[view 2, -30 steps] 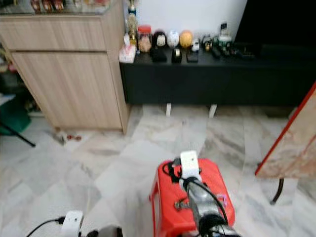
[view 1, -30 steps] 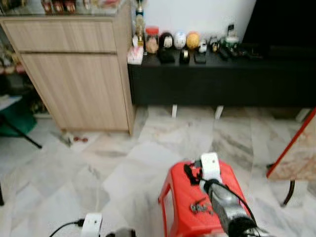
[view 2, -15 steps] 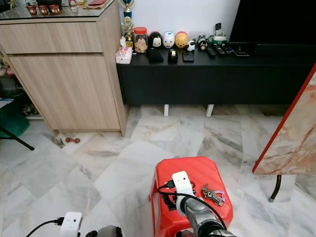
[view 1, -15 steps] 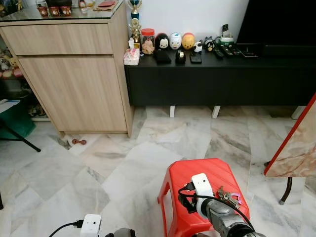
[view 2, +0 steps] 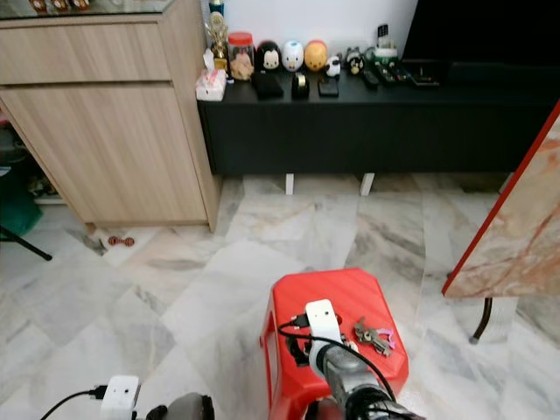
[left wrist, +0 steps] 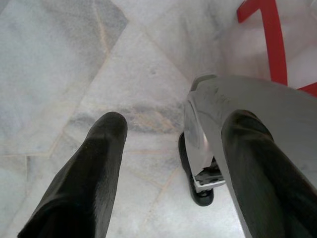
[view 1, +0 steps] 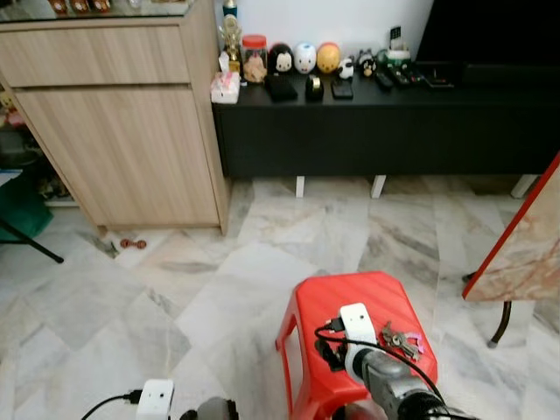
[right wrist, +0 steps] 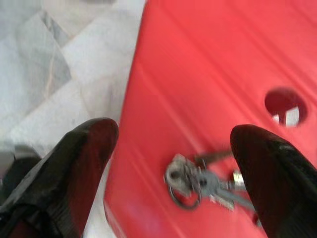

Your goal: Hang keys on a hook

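No writing was legible. The bunch of metal keys (right wrist: pixel 198 181) lay on the red plastic stool (view 1: pixel 350 306), under the right gripper (right wrist: pixel 173 163), fingers spread and empty. The left gripper (left wrist: pixel 173 163) hung open over the marble floor (view 1: pixel 131 297).

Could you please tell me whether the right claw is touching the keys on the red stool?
Apart. In the right wrist view the right claw is open, and red stool shows between the left finger and the keys.

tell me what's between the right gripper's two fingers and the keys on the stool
Nothing: in the right wrist view the right gripper is open above the keys.
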{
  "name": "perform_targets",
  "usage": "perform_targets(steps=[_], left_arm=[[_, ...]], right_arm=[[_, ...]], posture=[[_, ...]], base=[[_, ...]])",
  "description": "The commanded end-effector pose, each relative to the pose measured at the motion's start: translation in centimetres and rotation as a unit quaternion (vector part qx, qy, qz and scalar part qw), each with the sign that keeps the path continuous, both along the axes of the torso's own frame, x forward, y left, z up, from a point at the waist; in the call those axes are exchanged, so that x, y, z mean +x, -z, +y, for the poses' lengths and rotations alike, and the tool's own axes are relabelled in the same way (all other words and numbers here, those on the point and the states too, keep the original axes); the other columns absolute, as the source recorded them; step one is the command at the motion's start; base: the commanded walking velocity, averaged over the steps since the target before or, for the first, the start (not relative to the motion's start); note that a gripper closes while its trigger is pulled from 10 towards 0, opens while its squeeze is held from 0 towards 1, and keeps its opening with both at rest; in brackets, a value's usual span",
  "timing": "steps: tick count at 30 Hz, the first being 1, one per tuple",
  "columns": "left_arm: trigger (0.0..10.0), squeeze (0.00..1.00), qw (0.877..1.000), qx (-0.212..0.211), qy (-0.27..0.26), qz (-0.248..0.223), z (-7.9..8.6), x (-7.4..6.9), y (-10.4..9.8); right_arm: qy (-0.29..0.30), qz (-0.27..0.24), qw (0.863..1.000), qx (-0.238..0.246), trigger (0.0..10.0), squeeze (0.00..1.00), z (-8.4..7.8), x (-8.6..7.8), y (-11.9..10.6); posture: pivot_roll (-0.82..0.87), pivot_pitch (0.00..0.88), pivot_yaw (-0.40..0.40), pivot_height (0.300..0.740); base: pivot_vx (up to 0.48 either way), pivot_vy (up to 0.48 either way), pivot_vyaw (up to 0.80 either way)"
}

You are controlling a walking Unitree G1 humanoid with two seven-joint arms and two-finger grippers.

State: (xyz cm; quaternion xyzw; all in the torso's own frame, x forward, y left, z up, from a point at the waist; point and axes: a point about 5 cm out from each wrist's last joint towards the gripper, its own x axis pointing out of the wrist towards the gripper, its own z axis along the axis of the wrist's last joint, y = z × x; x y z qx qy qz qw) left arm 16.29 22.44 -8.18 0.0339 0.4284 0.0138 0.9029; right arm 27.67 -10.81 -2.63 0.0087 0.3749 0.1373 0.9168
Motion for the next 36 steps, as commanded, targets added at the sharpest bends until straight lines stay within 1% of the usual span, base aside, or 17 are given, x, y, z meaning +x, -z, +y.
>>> perform_targets(steps=[1, 8, 10, 12, 14, 17, 19, 21, 26, 29, 30, 31, 32, 33, 35, 36], left_arm=[[10.0, 0.00, 0.995, -0.023, 0.005, 0.101, -1.2, -5.3, 2.3], [10.0, 0.00, 0.996, -0.022, 0.003, 0.091, -0.7, -5.5, 2.2], [10.0, 0.00, 0.996, -0.020, 0.004, 0.088, -0.5, -5.5, 2.1], [10.0, 0.00, 0.996, -0.020, 0.004, 0.086, -0.5, -5.4, 2.1], [10.0, 0.00, 0.996, -0.020, 0.005, 0.082, -0.5, -5.2, 2.0], [10.0, 0.00, 0.997, -0.020, -0.005, 0.074, -0.3, -4.8, 1.9], [10.0, 0.00, 0.997, -0.020, -0.007, 0.068, 0.0, -4.6, 1.7], [10.0, 0.00, 0.998, -0.020, -0.006, 0.067, 0.1, -4.5, 1.7], [10.0, 0.00, 0.998, -0.018, -0.006, 0.059, 0.3, -4.0, 1.4], [10.0, 0.00, 0.998, -0.018, -0.005, 0.057, 0.2, -3.7, 1.4], [10.0, 0.00, 0.998, -0.018, -0.002, 0.055, 0.1, -3.6, 1.3], [10.0, 0.00, 0.998, -0.018, 0.000, 0.055, 0.1, -3.6, 1.3], [10.0, 0.00, 0.998, -0.018, 0.001, 0.054, 0.0, -3.5, 1.3], [10.0, 0.00, 0.998, -0.019, 0.003, 0.053, 0.0, -3.3, 1.3], [10.0, 0.00, 0.998, -0.018, 0.004, 0.052, 0.0, -3.1, 1.2], [10.0, 0.00, 0.999, -0.018, 0.005, 0.051, 0.0, -3.1, 1.2]], right_arm=[[0.008, -0.015, 1.000, 0.011, 10.0, 0.00, 0.7, 0.7, -0.7], [-0.005, -0.016, 1.000, 0.008, 10.0, 0.00, 2.5, 0.5, -0.8], [-0.018, -0.012, 1.000, 0.008, 10.0, 0.00, 3.5, 0.4, -0.8], [-0.024, -0.013, 1.000, 0.004, 10.0, 0.00, 3.7, 0.4, -0.9], [-0.026, -0.010, 1.000, -0.011, 10.0, 0.00, 4.0, 0.3, -0.8], [-0.019, -0.009, 1.000, -0.010, 10.0, 0.00, 4.4, 0.3, -0.9], [-0.015, -0.008, 1.000, -0.012, 10.0, 0.00, 4.8, 0.3, -1.0], [-0.014, -0.008, 1.000, -0.014, 10.0, 0.00, 4.9, 0.3, -1.0], [0.010, -0.018, 1.000, -0.013, 10.0, 0.00, 5.5, 0.9, -1.7], [0.013, -0.021, 1.000, -0.020, 10.0, 0.00, 5.8, 1.1, -1.9], [0.019, -0.019, 0.999, -0.023, 10.0, 0.00, 5.1, 0.8, -1.5], [0.029, -0.013, 0.999, -0.027, 10.0, 0.00, 3.1, -0.1, -0.3], [0.041, -0.007, 0.999, -0.033, 10.0, 0.00, 0.3, -1.5, 1.1], [0.055, 0.000, 0.998, -0.039, 10.0, 0.00, -3.3, -3.6, 2.7], [0.057, 0.009, 0.997, -0.044, 10.0, 0.00, -4.5, -4.5, 3.2], [0.055, 0.014, 0.997, -0.048, 10.0, 0.00, -4.7, -4.7, 3.3]], posture=[[0.11, 0.174, -0.087, 0.632], [0.13, 0.195, -0.089, 0.632], [0.12, 0.197, -0.088, 0.632], [0.12, 0.197, -0.088, 0.632], [0.12, 0.193, -0.087, 0.632], [0.12, 0.188, -0.084, 0.632], [0.12, 0.184, -0.083, 0.632], [0.13, 0.184, -0.082, 0.632], [0.12, 0.189, -0.080, 0.632], [0.12, 0.188, -0.079, 0.632], [0.12, 0.188, -0.079, 0.632], [0.11, 0.187, -0.079, 0.632], [0.11, 0.187, -0.078, 0.632], [0.11, 0.187, -0.078, 0.632], [0.10, 0.185, -0.076, 0.632], [0.10, 0.185, -0.074, 0.632]], base=[[0.000, 0.000, 0.00], [0.000, 0.000, 0.00], [0.000, 0.000, 0.00], [0.000, 0.000, 0.00], [0.000, 0.000, 0.00], [0.000, 0.000, 0.00], [0.000, 0.000, 0.00], [0.000, 0.000, 0.00], [0.000, 0.000, 0.00], [0.000, 0.000, 0.00], [0.000, 0.000, 0.00], [0.000, 0.000, 0.00], [0.000, 0.000, 0.00], [0.000, 0.000, 0.00], [0.000, 0.000, 0.00], [0.000, 0.000, 0.00]])
